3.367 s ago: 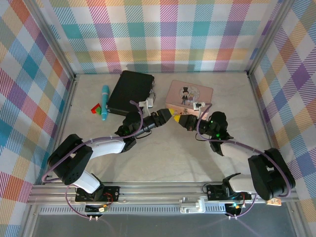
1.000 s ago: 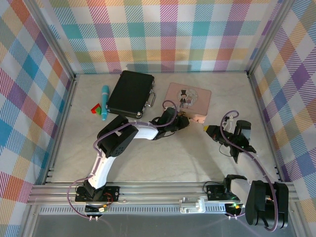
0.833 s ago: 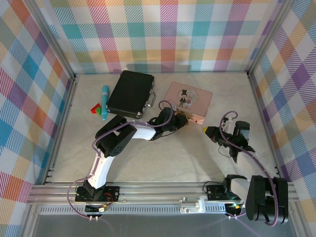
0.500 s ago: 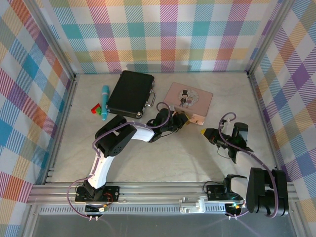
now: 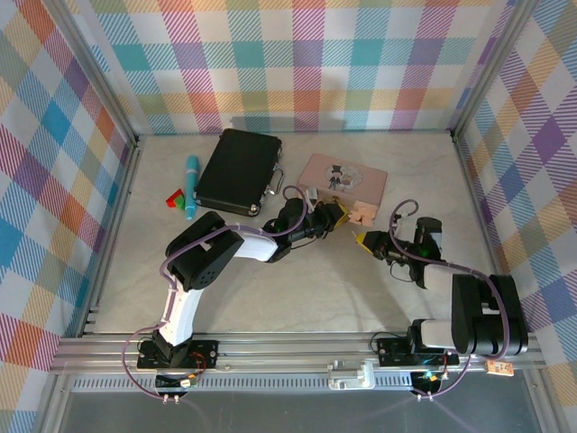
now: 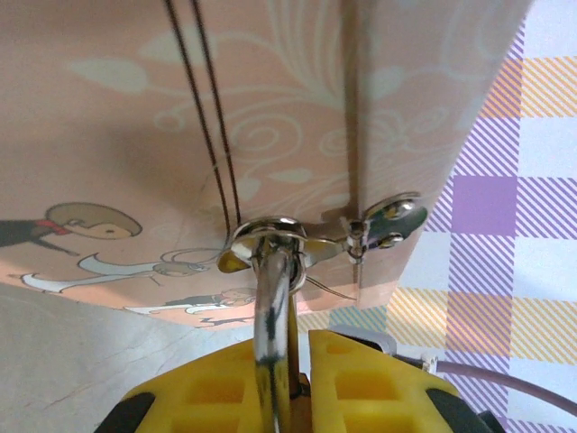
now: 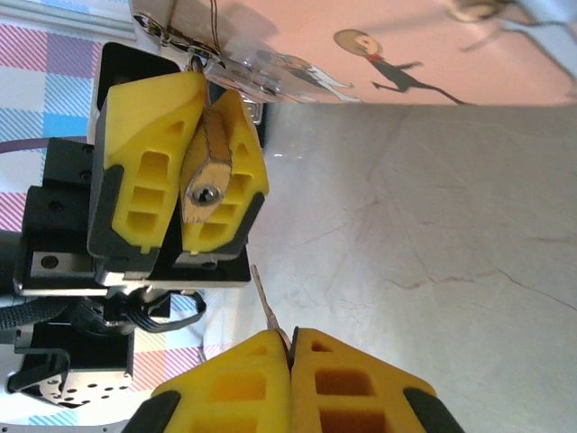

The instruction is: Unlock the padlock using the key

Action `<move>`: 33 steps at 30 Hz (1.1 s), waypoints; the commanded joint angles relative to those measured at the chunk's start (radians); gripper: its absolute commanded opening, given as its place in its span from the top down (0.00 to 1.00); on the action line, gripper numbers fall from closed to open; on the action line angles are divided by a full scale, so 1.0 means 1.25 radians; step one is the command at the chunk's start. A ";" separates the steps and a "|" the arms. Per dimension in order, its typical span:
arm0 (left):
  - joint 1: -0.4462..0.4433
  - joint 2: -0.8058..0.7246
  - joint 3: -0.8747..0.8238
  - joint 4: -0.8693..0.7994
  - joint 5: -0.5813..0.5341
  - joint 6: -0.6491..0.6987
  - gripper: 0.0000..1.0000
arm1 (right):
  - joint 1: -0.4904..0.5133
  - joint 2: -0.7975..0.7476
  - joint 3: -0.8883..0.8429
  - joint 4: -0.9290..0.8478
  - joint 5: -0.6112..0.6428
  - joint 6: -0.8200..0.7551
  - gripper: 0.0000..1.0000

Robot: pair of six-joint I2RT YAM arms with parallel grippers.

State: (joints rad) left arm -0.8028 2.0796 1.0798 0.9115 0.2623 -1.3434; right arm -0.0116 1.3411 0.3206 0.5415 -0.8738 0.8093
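count: 2 arms w/ 2 yellow-fingered grippers, 1 padlock, 1 key, 1 pink tin, 1 black case, 1 teal pen, 1 small red-green bit.

on the table (image 5: 297, 289), top view: black case (image 5: 236, 170) at rear left, its latches on the edge facing the tin. teal pen (image 5: 191, 187) lies just left of the case, red-green bit (image 5: 175, 196) touching the pen's left side. pink tin (image 5: 347, 176) sits right of the case.

writing: tin lid has a cartoon couple, man in a top hat & red bow tie, plus pale swirls. any lettering is too small to read. case & pen labels can't be made out.

left gripper (image 5: 334, 214) is at the tin's near edge, fingers pinching the padlock (image 7: 207, 171). the brass body is wedged betw. the 2 yellow pads. its silvery shackle (image 6: 270, 298) runs up out of the fingers & loops through the tin's metal hasp (image 6: 270, 236), so the lock hangs at the tin's front. the keyhole (image 7: 207, 192) end faces the right wrist cam.

right gripper (image 7: 290, 336) sits just right of the left one, fingers pressed together on the key (image 7: 262, 298). a thin blade sticks out betw. the tips, angled toward the padlock. the blade tip is near the left gripper's fingers but apart from the keyhole, off to one side of it, not inserted.
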 commanded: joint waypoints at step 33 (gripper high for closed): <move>-0.011 -0.037 -0.029 0.152 0.000 -0.038 1.00 | 0.056 0.027 0.046 0.043 0.044 0.028 1.00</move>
State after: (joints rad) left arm -0.8043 2.0792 1.0420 0.9749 0.2684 -1.3766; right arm 0.0540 1.4067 0.3950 0.6422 -0.8505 0.8532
